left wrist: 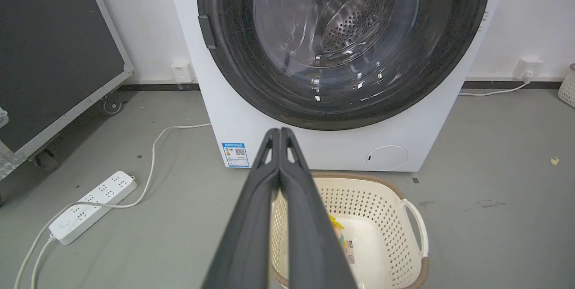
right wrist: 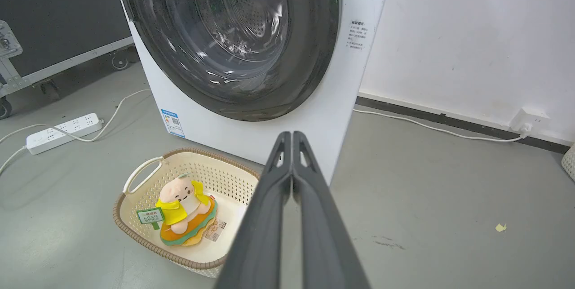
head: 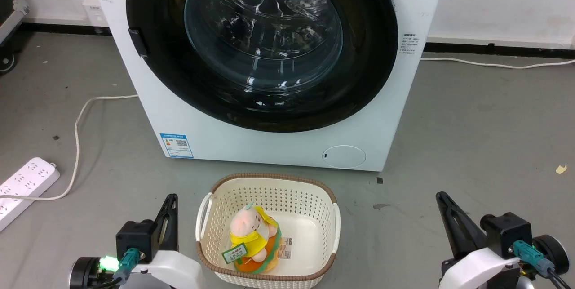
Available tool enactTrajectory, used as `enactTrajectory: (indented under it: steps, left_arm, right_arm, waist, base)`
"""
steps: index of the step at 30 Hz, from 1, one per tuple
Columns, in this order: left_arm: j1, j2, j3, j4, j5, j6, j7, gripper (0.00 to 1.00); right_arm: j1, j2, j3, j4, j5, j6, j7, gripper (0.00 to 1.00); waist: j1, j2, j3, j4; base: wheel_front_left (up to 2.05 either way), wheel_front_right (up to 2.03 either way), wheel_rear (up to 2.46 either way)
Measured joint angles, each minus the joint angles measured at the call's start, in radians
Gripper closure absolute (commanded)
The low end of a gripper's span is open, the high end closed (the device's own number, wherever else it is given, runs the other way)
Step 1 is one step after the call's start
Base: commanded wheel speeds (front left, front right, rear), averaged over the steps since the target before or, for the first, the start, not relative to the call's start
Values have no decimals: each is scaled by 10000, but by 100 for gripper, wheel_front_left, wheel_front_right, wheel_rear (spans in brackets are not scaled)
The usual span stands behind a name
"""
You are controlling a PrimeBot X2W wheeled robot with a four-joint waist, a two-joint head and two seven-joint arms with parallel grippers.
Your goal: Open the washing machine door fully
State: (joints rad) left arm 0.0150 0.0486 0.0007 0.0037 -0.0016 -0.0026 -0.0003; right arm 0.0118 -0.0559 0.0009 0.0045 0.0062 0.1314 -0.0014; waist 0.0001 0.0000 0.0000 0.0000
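Observation:
The white washing machine [head: 269,145] stands straight ahead on the grey floor. Its round glossy black door [head: 359,77] lies flat against the front, closed, with the clear glass bowl [head: 263,28] at its centre and a small dark handle tab [head: 138,42] on its left rim. My left gripper [head: 170,203] sits low at the left, shut and empty, well short of the machine. My right gripper [head: 442,200] rests low at the right, also shut and empty. In the wrist views the door [left wrist: 449,46] [right wrist: 310,55] is ahead of each shut gripper [left wrist: 279,131] [right wrist: 292,134].
A cream basket [head: 323,203] holding a plush toy [head: 251,239] stands on the floor between my grippers, just before the machine. A white power strip [head: 24,183] and its cord lie at the left. A dark wheeled case [left wrist: 54,55] stands left of the machine.

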Motion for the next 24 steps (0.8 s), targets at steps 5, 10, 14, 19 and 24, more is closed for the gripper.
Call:
enactTrajectory:
  steps: [5,10,14,19,24]
  left_arm:
    - [0,0,-6,0,0,0,0,100]
    - [0,0,0,0,0,0,0,100]
    - [0,0,-4,0,0,0,0,100]
    - [0,0,-4,0,0,0,0,100]
    - [8,-2,-6,6,-2,-2,0,0]
  right_arm:
    - [0,0,-4,0,0,0,0,100]
    - [0,0,0,0,0,0,0,100]
    - [0,0,-2,0,0,0,0,100]
    - [0,0,-4,0,0,0,0,100]
    - [5,-2,8,6,6,0,0,0]
  waist:
    - [0,0,0,0]
    - [0,0,0,0]
    - [0,0,0,0]
    - [-1,0,0,0]
    - [-1,0,0,0]
  base:
    - [0,0,0]
    - [0,0,0]
    - [0,0,0]
    - [0,0,0]
    - [0,0,0]
